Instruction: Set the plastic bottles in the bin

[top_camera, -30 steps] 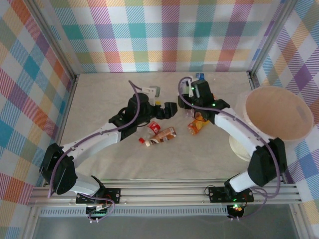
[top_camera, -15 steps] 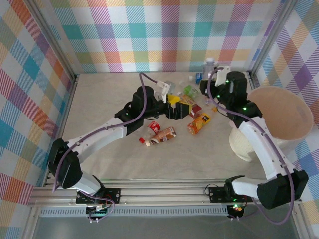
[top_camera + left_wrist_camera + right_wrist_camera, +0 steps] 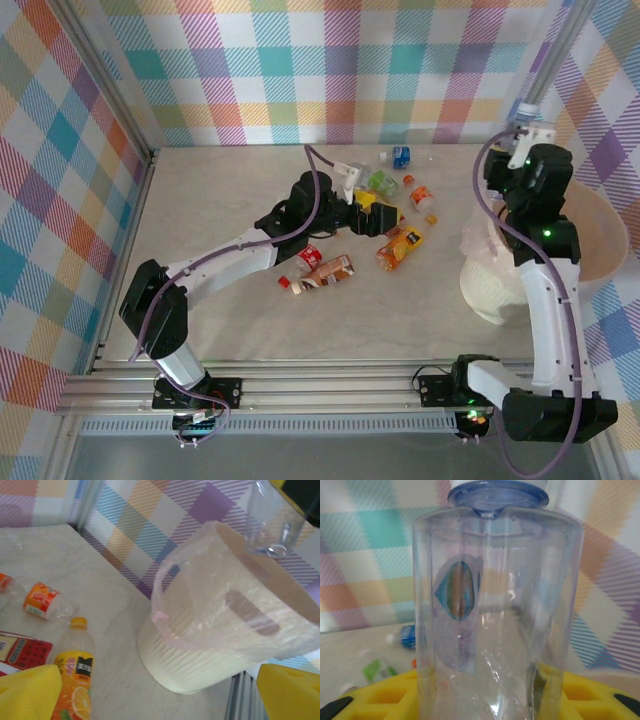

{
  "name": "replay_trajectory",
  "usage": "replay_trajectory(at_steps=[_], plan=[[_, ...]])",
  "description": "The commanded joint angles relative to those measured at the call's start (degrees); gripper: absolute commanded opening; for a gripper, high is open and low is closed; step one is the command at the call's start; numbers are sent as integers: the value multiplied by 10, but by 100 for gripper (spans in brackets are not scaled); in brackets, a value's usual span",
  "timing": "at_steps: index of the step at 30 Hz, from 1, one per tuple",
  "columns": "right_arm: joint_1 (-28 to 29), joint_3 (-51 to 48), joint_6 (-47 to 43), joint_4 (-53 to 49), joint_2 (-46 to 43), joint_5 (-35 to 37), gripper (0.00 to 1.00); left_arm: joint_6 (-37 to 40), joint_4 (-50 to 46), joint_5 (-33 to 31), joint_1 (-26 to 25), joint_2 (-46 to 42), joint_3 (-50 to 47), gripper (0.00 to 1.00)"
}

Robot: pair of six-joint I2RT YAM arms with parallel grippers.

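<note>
Now I'm holding the clear bottle (image 3: 490, 605) upright in the right jaws, seemingly above the far rim of the bin (image 3: 200, 630); left jaws wide.

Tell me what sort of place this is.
Probably a robot lab test cell: left arm and right arm bolted to an aluminium rail, plaid walls boxing in the tabletop, plastic bottles scattered near a bin.

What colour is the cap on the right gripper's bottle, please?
White cap on the bottle; best in right wrist view.
</note>
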Motion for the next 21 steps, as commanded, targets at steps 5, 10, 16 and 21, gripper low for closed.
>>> replay_trajectory(at_steps=[5, 10, 16, 21], plan=[[-51, -30, -38, -45, -31, 137, 48, -34, -55, -158, -8, -40, -13, 100], [-85, -75, -102, -12, -38, 202, 48, -42, -93, -211, -8, -56, -16, 100], [-161, -96, -66, -14, -40, 204, 43, -63, -122, -287, -7, -66, -12, 100], [-192, -133, -47, 12, -61, 262, 47, -75, -126, -336, -6, -71, -27, 100]])
